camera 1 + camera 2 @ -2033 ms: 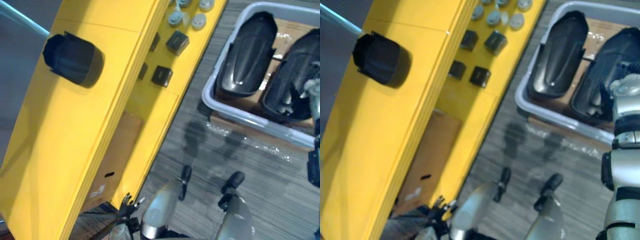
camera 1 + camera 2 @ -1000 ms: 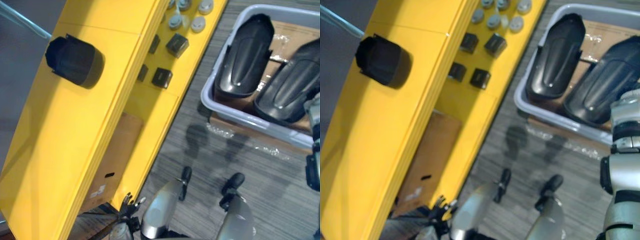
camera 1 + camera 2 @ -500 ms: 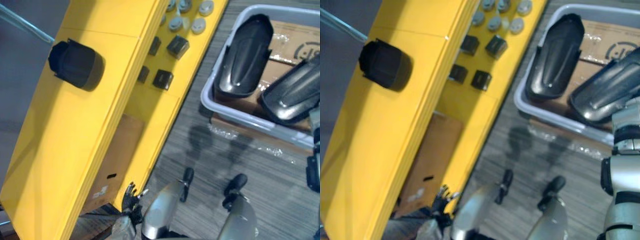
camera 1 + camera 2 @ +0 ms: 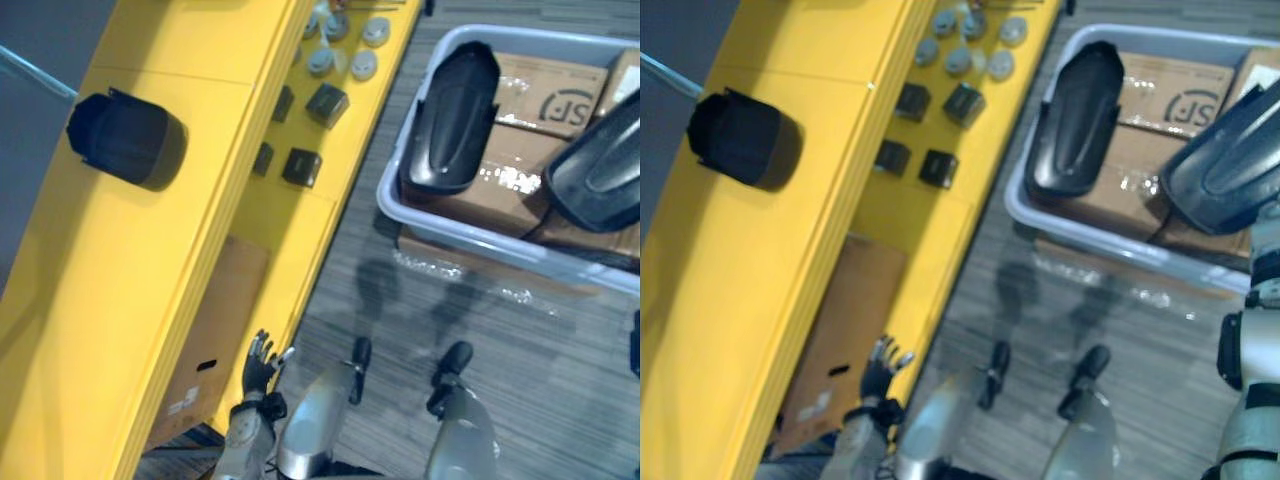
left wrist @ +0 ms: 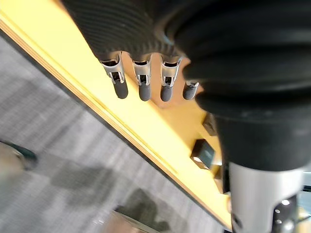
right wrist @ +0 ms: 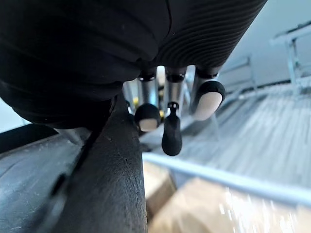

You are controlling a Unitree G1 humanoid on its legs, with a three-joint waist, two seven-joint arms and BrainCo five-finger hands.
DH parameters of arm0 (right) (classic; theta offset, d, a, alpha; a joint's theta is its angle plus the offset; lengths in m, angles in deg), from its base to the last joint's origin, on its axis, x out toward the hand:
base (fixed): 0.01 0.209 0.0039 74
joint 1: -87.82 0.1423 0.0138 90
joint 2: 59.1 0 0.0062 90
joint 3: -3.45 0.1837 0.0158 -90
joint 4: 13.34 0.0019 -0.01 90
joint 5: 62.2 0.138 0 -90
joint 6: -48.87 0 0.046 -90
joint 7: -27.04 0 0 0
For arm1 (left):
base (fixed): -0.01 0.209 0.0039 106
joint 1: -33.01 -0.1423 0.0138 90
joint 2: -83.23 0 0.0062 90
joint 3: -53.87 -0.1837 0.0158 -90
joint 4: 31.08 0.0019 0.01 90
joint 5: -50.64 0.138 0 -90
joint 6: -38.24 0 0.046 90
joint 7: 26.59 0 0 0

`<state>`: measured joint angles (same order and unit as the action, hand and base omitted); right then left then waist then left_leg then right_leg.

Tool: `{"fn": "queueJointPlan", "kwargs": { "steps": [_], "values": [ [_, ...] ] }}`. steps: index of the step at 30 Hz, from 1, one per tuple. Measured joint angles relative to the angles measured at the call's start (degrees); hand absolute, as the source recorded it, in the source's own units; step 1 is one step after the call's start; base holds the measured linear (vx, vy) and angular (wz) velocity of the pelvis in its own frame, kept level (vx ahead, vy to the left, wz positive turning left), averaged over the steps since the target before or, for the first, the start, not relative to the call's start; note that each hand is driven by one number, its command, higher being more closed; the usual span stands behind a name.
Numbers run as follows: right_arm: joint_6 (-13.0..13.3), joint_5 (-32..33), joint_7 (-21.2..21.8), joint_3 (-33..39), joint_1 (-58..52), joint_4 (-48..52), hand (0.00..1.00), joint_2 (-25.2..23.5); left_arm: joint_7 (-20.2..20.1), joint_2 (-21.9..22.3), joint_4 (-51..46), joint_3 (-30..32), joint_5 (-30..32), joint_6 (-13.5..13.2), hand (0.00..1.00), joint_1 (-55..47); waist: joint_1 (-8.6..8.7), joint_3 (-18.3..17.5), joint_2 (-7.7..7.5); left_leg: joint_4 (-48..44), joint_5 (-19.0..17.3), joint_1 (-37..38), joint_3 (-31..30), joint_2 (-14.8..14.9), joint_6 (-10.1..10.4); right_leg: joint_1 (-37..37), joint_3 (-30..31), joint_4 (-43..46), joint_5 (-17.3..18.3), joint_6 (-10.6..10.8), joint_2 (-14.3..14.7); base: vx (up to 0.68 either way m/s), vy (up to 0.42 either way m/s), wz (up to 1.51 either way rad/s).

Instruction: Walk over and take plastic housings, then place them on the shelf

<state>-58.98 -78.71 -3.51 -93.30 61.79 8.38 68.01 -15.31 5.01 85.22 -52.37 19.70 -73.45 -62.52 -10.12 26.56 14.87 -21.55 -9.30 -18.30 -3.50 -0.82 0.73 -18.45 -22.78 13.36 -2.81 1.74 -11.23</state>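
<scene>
1. Left eye view: the step in hand looks like the pick-up from the tub, with the carry to the shelf to come. A first housing (image 4: 125, 140) lies on the top board of the yellow shelf (image 4: 150, 280). A second housing (image 4: 450, 120) rests on cardboard boxes (image 4: 545, 95) inside the grey tub (image 4: 470, 238), which stands on the floor beside the shelf. The left hand (image 4: 258, 365) hangs low by the shelf's foot, well apart from the tub
2. Right eye view: a third housing (image 4: 1225, 160) sits tilted over the tub's right part, above the boxes and apart from the second one, at the end of the right arm (image 4: 1252, 340), which rises from the lower right. Small dark blocks (image 4: 938, 165) and grey caps (image 4: 960, 60) crowd the lower board, so the next move likely calls for a turn toward the shelf and a bare patch, probably on the top board
3. Left wrist view: the left hand's fingers (image 5: 142, 85) point out straight, a little apart, holding nothing. The shelf's yellow edge runs just past them
4. Right wrist view: the right hand (image 6: 171, 131) has its fingers curled over the dark edge of the third housing and clamped on it. The thumb is hidden. The tub's pale rim and a box show below, so the load seems raised off the boxes but not yet carried away
</scene>
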Motion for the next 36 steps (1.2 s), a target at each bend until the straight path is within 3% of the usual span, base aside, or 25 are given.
{"fn": "queueJointPlan", "kwargs": {
  "steps": [5, 9, 13, 17, 21, 22, 27, 34, 36],
  "values": [
    [1.77, -0.06, -3.00, -0.08, 1.51, 1.52, 1.00, 0.33, 0.63, -0.87, -13.49, 0.34, 0.09, 1.43, 0.00, -1.70, 1.70, 0.90, -1.26, 0.68, 0.12, 0.93, -0.28, 0.18, 0.08, 2.23, -0.59, -3.11, -1.47, 0.14, 0.75, -0.01, 0.018, 0.01],
    [2.16, 0.00, -4.02, 0.06, 1.41, 6.07, 1.00, 0.34, -3.34, -3.90, -21.04, 0.68, 0.49, 4.35, 0.00, -4.18, 3.29, 2.31, -3.30, 2.24, 0.27, 3.47, -0.26, 0.50, 0.16, 5.12, -0.67, -5.73, -2.35, 0.26, 1.55, 0.01, 0.002, 0.00],
    [4.57, -0.10, -6.50, 3.00, -3.41, 17.65, 1.00, 0.34, -9.42, -4.90, -27.14, 1.07, 0.33, 7.05, 0.00, -5.84, 4.86, 3.33, -5.03, 3.79, 0.27, 6.64, -0.20, 0.73, 0.19, 8.79, -0.73, -8.47, -3.17, 0.41, 2.31, 0.04, 0.017, 0.00],
    [5.74, -1.58, -7.06, 3.47, -9.47, 28.23, 1.00, -0.59, -11.53, -6.33, -31.13, 0.17, 0.64, 8.31, 0.00, -5.20, 5.59, 2.82, -6.20, 5.21, 0.28, 8.34, 0.44, 0.97, 0.20, 10.30, -0.47, -10.01, -3.73, 0.52, 2.74, 0.03, 0.014, -0.07],
    [6.39, -5.48, -6.76, 3.47, -16.61, 37.21, 1.00, -6.34, -11.59, -7.98, -33.08, -0.84, 5.01, 11.67, 0.00, -0.63, 6.55, 0.07, -10.52, 5.61, 0.24, 8.39, 2.57, 1.70, 0.26, 10.64, 1.15, -13.64, -5.96, -0.04, 4.09, 0.00, 0.007, -0.22],
    [6.45, -6.49, -6.50, 3.47, -18.37, 39.42, 1.00, -7.76, -11.52, -8.22, -33.08, -1.20, 5.08, 12.55, 0.00, 1.45, 7.16, -0.69, -11.60, 5.60, 0.22, 8.45, 2.84, 1.70, 0.29, 10.79, 1.46, -14.21, -6.21, 0.01, 4.17, -0.01, 0.029, -0.21],
    [7.61, -9.90, -3.98, 3.57, -24.64, 46.53, 1.00, -11.65, -10.55, -8.39, -33.12, -3.03, 5.01, 16.71, 0.00, 8.30, 8.76, -3.69, -13.32, 5.61, -0.16, 10.54, 4.30, 1.86, 0.47, 12.47, 2.73, -14.90, -6.35, 0.05, 4.34, -0.03, 0.043, -0.16],
    [12.53, -15.91, 0.11, 3.20, -29.14, 52.69, 1.00, -15.53, -0.90, -6.49, -27.21, -2.42, 7.21, 20.89, 0.00, 17.26, 9.81, -6.52, -14.63, 5.09, -0.72, 12.64, 6.90, 2.67, 0.82, 14.47, 4.63, -16.41, -7.48, -0.30, 5.26, -0.07, 0.014, -0.17],
    [13.63, -16.52, 1.50, 2.87, -29.25, 53.61, 1.00, -16.74, 1.31, -6.56, -24.69, -1.66, 7.21, 20.96, 0.00, 18.80, 9.78, -7.02, -15.37, 5.12, -0.77, 13.12, 7.40, 2.94, 0.88, 14.67, 5.57, -16.82, -7.65, -0.24, 5.58, -0.09, -0.004, -0.20]
  ]
}}
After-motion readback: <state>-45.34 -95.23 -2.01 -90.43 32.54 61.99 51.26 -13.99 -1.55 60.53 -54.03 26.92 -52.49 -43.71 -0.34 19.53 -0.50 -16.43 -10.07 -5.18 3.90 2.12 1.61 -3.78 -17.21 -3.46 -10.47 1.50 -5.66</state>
